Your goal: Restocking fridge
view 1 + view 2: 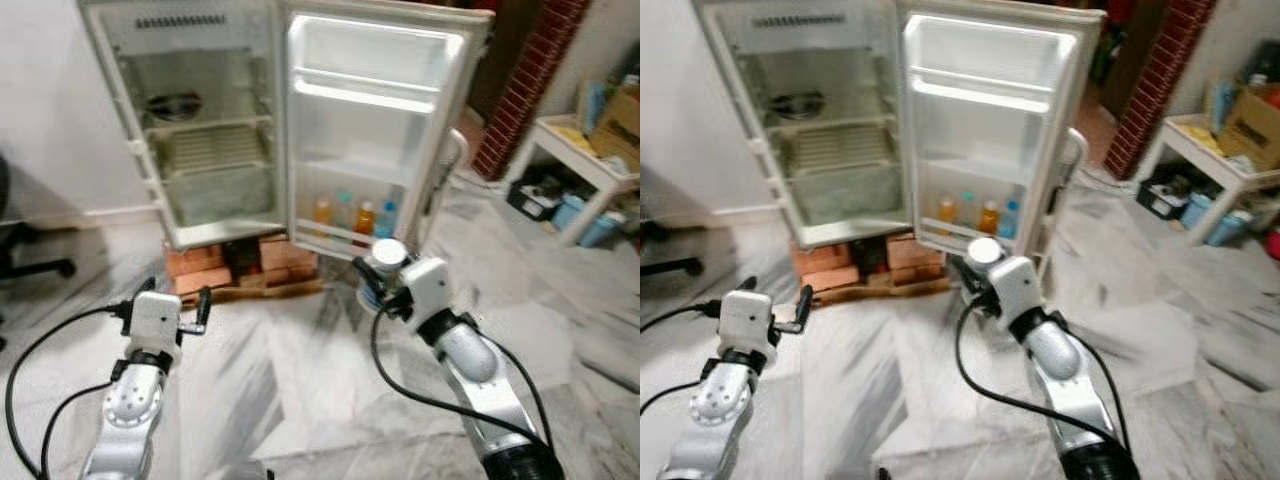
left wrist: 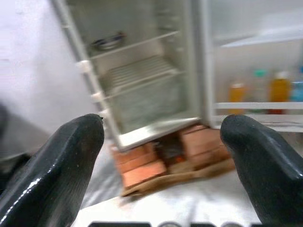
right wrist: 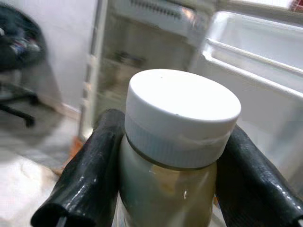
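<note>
A: What is the right end effector [image 3: 165, 189] doing?
B: It is squeezing a bottle [image 3: 176, 142] with a white cap, low in the middle of the frame, in front of the open fridge [image 1: 215, 130].
A: And the left end effector [image 2: 161, 161]?
B: It is hanging wide with nothing in it, at the lower left.
A: What is sitting in the fridge door [image 1: 375, 120]?
B: Small drink bottles [image 1: 352, 215] are standing on its bottom shelf.

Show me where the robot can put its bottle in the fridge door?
The right claw holds a bottle. The door's top shelf and middle shelf look bare. The bottom shelf is crowded with four drinks; bare room only at its left end.
</note>
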Robot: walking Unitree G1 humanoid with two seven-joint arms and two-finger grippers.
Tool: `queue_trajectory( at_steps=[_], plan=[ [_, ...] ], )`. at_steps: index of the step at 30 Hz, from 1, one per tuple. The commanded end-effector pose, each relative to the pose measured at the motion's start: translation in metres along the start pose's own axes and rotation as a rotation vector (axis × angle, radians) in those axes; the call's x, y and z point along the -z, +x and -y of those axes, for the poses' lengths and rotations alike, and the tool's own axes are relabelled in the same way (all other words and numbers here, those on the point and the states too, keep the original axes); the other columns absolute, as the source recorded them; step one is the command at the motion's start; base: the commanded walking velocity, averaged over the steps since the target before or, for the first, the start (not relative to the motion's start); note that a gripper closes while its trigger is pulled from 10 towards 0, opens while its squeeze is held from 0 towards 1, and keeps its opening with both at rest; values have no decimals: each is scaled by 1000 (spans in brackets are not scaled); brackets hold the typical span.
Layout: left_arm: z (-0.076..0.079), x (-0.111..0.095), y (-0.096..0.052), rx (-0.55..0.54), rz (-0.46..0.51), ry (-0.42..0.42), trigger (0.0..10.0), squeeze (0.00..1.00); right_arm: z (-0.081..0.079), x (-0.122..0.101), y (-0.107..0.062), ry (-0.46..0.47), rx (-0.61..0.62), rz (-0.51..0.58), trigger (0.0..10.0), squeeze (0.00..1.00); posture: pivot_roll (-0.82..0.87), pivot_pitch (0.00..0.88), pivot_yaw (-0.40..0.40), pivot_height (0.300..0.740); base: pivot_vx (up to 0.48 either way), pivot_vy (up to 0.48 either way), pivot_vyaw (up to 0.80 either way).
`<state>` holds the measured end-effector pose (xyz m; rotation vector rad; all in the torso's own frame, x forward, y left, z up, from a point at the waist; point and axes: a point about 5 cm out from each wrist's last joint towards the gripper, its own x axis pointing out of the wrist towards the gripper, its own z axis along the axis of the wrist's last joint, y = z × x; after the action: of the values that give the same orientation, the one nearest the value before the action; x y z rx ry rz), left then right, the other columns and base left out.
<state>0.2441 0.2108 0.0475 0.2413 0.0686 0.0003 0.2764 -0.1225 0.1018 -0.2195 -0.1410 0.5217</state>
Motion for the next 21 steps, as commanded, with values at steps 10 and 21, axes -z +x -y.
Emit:
queue_trajectory(
  at_steps=[10,21],
  plan=[
    [7,-6,5,18,27,4,10000,0,18,-1,-5,-25,68,9,10000,0,44,0,-15,740,328,351,0],
    [11,-9,7,36,43,16,10000,0,16,-2,-3,-43,51,19,10000,0,40,0,-16,740,416,170,0]
  ],
)
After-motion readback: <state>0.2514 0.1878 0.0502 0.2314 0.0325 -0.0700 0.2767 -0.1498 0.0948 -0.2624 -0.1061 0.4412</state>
